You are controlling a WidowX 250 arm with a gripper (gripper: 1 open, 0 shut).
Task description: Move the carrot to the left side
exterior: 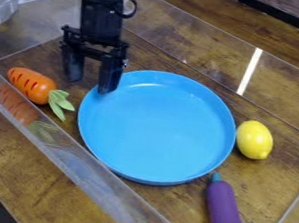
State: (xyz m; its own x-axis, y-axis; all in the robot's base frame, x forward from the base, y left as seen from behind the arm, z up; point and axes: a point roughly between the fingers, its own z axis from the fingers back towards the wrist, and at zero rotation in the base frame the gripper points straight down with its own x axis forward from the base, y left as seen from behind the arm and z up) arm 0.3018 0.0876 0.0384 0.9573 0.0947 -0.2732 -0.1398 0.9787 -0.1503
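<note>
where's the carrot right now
In the camera view the carrot lies at the left edge, just left of the blue plate, below-left of the open gripper.
</note>
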